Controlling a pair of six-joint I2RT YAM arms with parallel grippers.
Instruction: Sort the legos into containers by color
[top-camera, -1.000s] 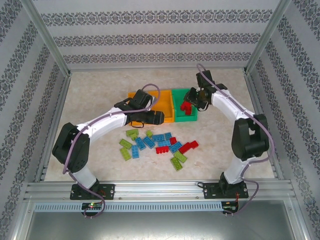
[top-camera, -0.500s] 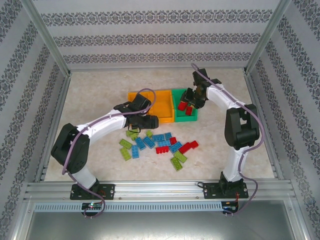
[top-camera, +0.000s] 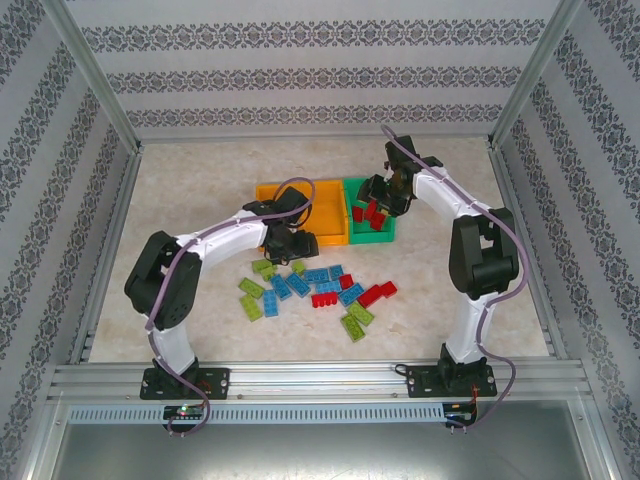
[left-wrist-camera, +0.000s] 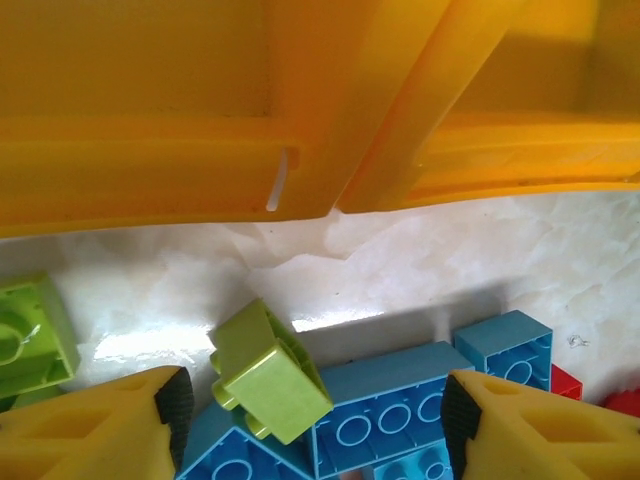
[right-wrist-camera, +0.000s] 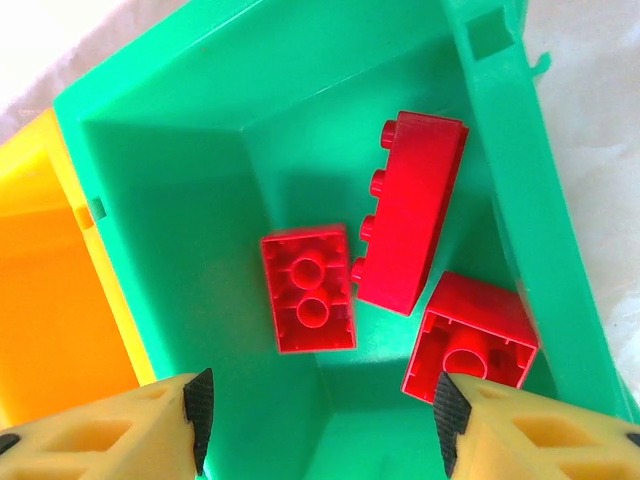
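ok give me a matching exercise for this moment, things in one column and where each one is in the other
Things
1 blue bricks
2 left hand
3 right hand
4 orange bins

Places
A above the green bin, open and empty
B lying on the table
C next to the green bin, on its left
D low by the orange bins, open jaws either side of a lime brick

Pairs: 1-B, 2-D, 3-A, 4-C
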